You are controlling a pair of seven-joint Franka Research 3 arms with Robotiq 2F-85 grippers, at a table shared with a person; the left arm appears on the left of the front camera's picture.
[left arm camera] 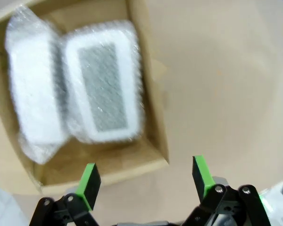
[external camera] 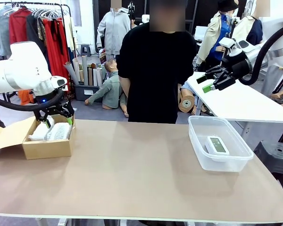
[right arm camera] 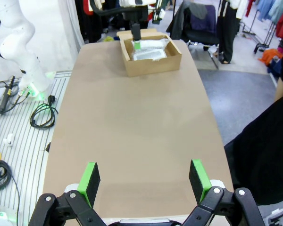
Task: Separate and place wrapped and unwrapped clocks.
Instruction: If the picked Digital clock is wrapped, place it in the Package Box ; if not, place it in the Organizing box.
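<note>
Two bubble-wrapped clocks (external camera: 52,131) lie side by side in a cardboard box (external camera: 47,148) at the table's left. In the left wrist view the nearer wrapped clock (left arm camera: 103,88) shows a grey screen through the wrap, and the other wrapped clock (left arm camera: 34,94) lies beside it. My left gripper (external camera: 57,120) hangs open just above the box, with nothing between its fingers (left arm camera: 88,183). The unwrapped clock (external camera: 217,144), white with a grey-green screen, rests in a clear plastic bin (external camera: 226,162) at the right. My right gripper (external camera: 210,83) is open and empty, raised high over the right side.
A person in a black top (external camera: 155,70) stands at the far edge of the table, hands out of sight. The box's open flap (external camera: 7,134) sticks out to the left. The brown tabletop (external camera: 132,174) between box and bin is bare. Another white table (external camera: 245,101) stands behind at right.
</note>
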